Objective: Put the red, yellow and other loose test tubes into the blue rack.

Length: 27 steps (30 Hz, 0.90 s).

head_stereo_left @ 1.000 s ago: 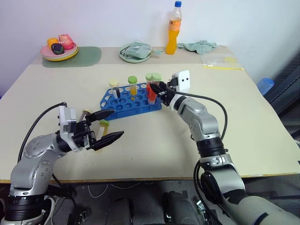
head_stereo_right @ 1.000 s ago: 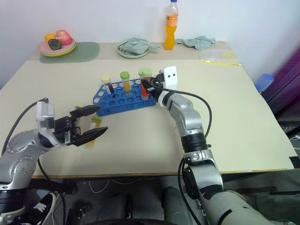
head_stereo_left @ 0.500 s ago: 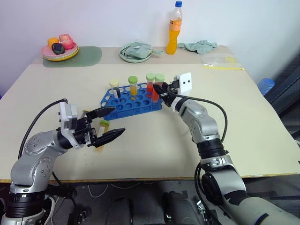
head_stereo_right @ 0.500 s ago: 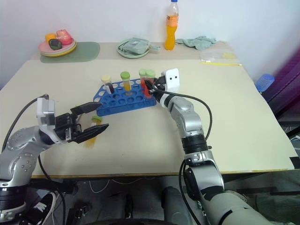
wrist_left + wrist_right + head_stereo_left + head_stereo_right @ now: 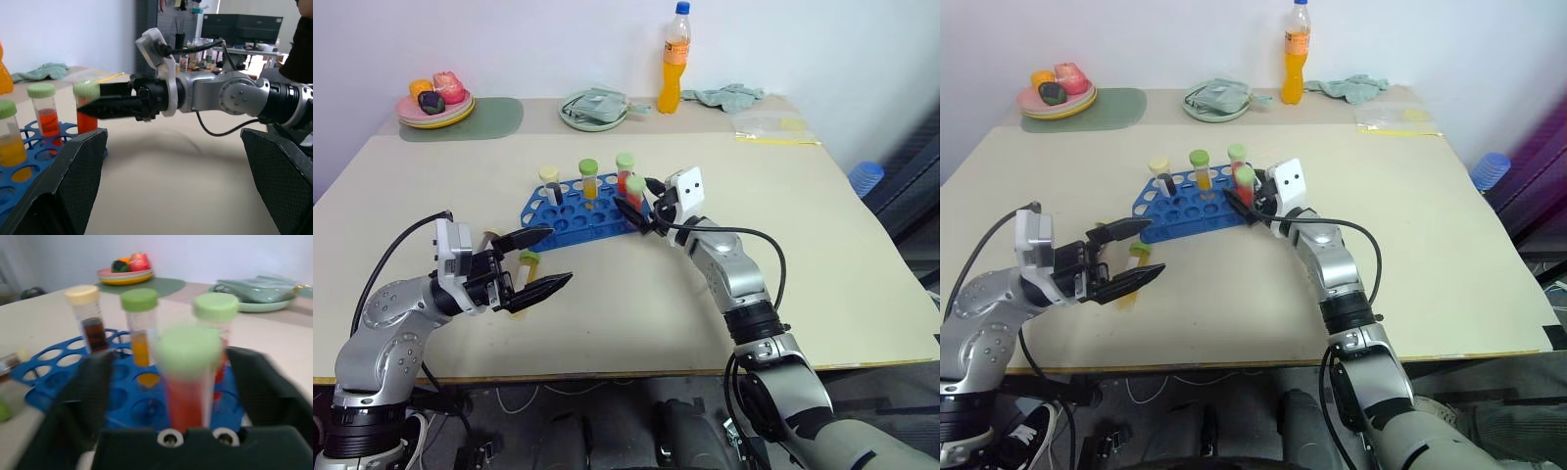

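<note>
- Blue rack [image 5: 576, 217] mid-table; four tubes upright in it: brown [image 5: 551, 184], yellow [image 5: 590, 178], two red [image 5: 626, 172].
- Right gripper [image 5: 640, 208] at rack's right end, jaws parted either side of nearer red tube [image 5: 634, 194], not clamping.
- Left gripper [image 5: 544, 261] near table's front, jaws wide, empty.
- Loose tubes [image 5: 529, 264] lying behind left fingers.

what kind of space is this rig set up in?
Probably a lab or office test room. A beige table holds a blue rack of test tubes and staged props; monitors and cluttered benches stand behind.
</note>
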Tool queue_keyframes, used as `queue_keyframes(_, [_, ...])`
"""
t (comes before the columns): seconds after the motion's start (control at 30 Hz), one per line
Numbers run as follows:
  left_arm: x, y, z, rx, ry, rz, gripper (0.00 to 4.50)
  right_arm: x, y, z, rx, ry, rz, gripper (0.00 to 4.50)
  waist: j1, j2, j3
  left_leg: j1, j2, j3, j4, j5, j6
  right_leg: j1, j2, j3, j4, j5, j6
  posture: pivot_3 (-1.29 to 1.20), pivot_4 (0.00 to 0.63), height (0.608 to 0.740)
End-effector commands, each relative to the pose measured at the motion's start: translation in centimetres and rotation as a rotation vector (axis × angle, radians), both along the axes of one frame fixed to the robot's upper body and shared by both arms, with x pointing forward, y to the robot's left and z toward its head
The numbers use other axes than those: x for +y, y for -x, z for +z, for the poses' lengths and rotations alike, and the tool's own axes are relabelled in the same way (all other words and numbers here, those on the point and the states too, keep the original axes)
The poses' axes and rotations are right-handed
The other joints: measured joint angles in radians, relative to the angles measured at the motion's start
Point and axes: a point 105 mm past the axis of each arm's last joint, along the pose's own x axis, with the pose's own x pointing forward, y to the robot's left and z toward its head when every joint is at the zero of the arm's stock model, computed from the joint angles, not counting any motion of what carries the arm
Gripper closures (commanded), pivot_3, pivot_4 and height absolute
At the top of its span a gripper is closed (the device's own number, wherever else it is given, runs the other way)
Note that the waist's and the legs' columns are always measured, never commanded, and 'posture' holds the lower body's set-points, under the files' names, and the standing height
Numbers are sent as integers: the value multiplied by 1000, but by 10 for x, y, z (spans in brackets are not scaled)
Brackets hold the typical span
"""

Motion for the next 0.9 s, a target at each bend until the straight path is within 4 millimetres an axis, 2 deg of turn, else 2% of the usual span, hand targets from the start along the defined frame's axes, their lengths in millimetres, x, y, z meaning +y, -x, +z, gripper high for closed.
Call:
queue_keyframes(0.03, [-1, 2, 7, -39, -4, -4, 0, -1, 6, 19, -80, 4, 13, 69, 0, 0, 0, 0, 0, 0, 0, 0, 0, 0, 0, 0, 0, 0, 0, 0, 150, 740])
queue_keyframes(0.17, [-1, 2, 8, -40, -5, -1, 0, -22, 22, 12, -63, 35, 48, 69, 9, 0, 0, 0, 0, 0, 0, 0, 0, 0, 0, 0, -1, 0, 0, 0, 150, 740])
queue_keyframes(0.3, [5, 2, 0, 48, -59, 59, 0, -52, 60, 5, -36, 103, 158, 69, 11, 0, 0, -1, -1, 0, 0, 0, 0, 1, -2, 0, -3, 0, 0, 0, 150, 740])
queue_keyframes(0.37, [8, 1, -1, 114, -90, 89, 0, -64, 79, 8, -22, 126, 222, 69, 11, 0, 0, -1, -1, 0, 0, 0, 1, 1, -2, 0, -5, 0, 0, 0, 150, 740])
queue_keyframes(0.47, [17, -6, 0, 207, -183, 195, 0, -79, 95, 20, -9, 122, 276, 69, 4, -1, 1, -1, 0, 0, 0, 0, 1, 2, -1, 0, -7, 0, 0, 0, 150, 740])
queue_keyframes(0.57, [32, -19, 11, 264, -276, 381, 0, -84, 104, 35, -12, 131, 329, 69, 3, -2, 2, 1, 0, 0, 0, 0, 1, 2, 1, 0, -7, 0, 0, 0, 150, 740])
queue_keyframes(0.7, [48, -32, 19, 366, -249, 605, 0, -85, 116, 45, -8, 171, 411, 69, 7, -2, 3, 1, 0, -1, 0, -1, 1, 3, 1, 0, -7, 0, 0, 0, 150, 740])
queue_keyframes(0.8, [46, -27, 15, 472, -261, 620, 0, -84, 122, 52, -26, 193, 456, 69, 8, -3, 4, 0, 0, -1, -1, -1, 1, 3, 1, 0, -9, 0, 1, 0, 150, 740])
queue_keyframes(0.9, [53, -23, 9, 571, -292, 668, 0, -82, 122, 57, -41, 205, 481, 69, 9, -7, 6, 0, 0, -1, -1, -1, 1, 3, 1, 0, -9, 0, 1, 0, 150, 740])
